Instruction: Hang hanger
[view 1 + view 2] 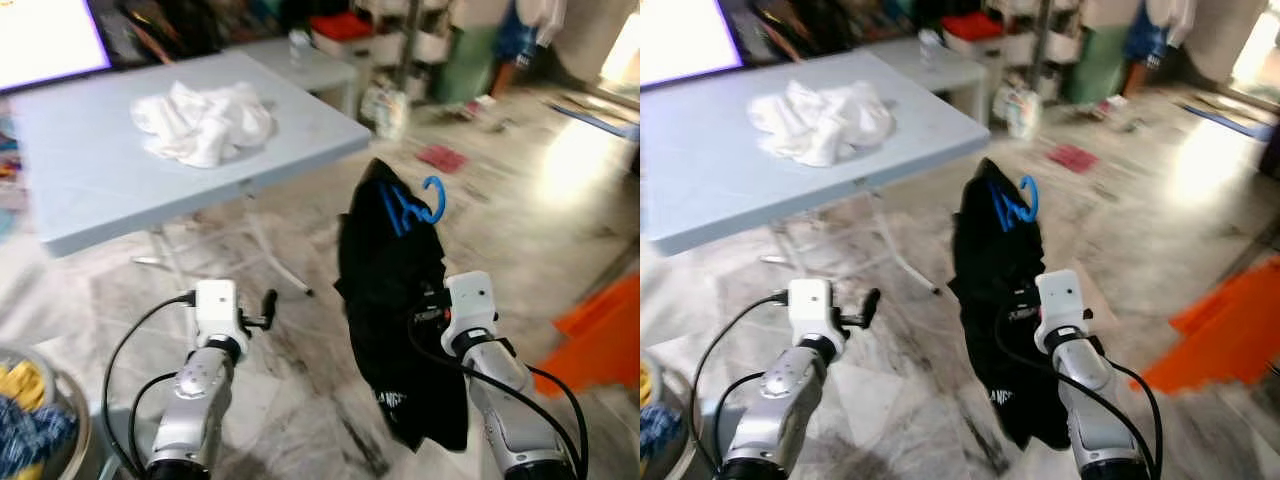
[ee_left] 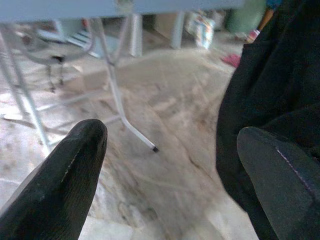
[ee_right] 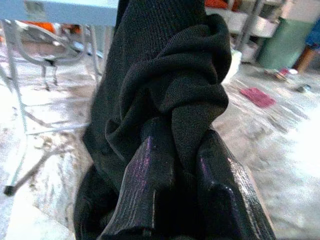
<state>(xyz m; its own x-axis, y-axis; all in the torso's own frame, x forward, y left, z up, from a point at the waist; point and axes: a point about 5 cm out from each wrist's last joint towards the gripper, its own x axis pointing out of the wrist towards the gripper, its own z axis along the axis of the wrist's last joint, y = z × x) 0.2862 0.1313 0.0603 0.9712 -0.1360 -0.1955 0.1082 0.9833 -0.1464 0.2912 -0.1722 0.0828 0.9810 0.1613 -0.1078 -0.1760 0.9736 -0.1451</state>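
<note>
A blue hanger (image 1: 418, 206) carries a black garment (image 1: 390, 300) that hangs over the marble floor, its hook poking out at the top. My right gripper (image 3: 177, 170) is shut on a bunched fold of the black garment (image 3: 165, 85), holding it up in front of me. My left gripper (image 2: 175, 150) is open with nothing between its fingers; the garment (image 2: 272, 85) hangs just beside one fingertip (image 2: 280, 175). In the left eye view the left gripper (image 1: 262, 312) sits low, left of the garment.
A light blue folding table (image 1: 100, 190) stands ahead on the left with a pile of white cloth (image 1: 205, 122) on it. A basket (image 1: 35, 420) with coloured laundry is at the lower left. An orange object (image 1: 600, 335) lies on the floor to the right. Clutter lines the back.
</note>
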